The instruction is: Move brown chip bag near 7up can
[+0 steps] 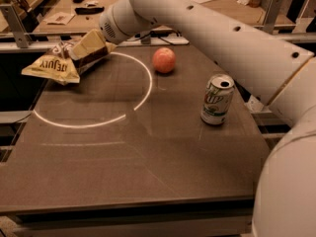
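Presumably dealing with a light, crinkly, yielding brown chip bag (pixel 49 65); favouring pinching its dark end under the gripper (pixel 89 48); struggling to tell clamped from released.

Counts on the table (pixel 148 172): one brown chip bag (pixel 49 65), one 7up can (pixel 217 100), one apple (pixel 164 60), one gripper (pixel 89 47).
One gripper at the far-left corner, open at the single brown chip bag, which sticks out to the gripper's left; one apple right of the gripper; one 7up can farther right and nearer the camera, well apart from it; one white ring (pixel 89 124) painted on the one table, just below the gripper.
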Tool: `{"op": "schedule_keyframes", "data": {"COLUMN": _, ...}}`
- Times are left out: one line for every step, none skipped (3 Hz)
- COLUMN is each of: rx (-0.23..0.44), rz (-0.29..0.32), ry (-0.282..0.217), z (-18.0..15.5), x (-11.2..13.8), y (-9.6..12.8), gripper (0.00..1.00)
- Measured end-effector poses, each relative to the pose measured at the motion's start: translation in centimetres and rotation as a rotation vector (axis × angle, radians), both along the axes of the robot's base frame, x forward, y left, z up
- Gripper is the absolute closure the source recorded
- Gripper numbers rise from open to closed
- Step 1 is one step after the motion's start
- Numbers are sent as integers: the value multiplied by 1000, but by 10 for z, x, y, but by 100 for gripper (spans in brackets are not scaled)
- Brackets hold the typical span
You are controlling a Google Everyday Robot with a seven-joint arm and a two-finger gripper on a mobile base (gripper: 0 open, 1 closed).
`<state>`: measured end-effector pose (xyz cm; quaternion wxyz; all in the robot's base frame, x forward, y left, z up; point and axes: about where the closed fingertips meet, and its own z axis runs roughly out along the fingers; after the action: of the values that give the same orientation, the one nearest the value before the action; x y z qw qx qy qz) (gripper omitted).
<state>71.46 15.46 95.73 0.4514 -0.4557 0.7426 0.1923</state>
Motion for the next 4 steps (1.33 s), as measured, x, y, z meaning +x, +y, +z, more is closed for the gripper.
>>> {"op": "schedule_keyframes", "data": {"rx": 14, "rz": 20, "ry": 2, "z": -7, "x": -3, "y": 12, "gripper": 0}}
{"op": "schedule_keyframes", "data": {"rx": 71, "rz": -5, "ry": 9, "z": -12, "x": -7, "y": 14, "gripper": 0}}
{"op": "schedule_keyframes", "data": {"rx": 147, "rz": -37, "ry": -22, "z": -11, "x": -8, "y": 13, "gripper": 0}}
{"op": "schedule_keyframes", "data": {"rx": 165, "rz": -58, "ry": -35, "z": -7, "x": -6, "y": 16, "gripper": 0}}
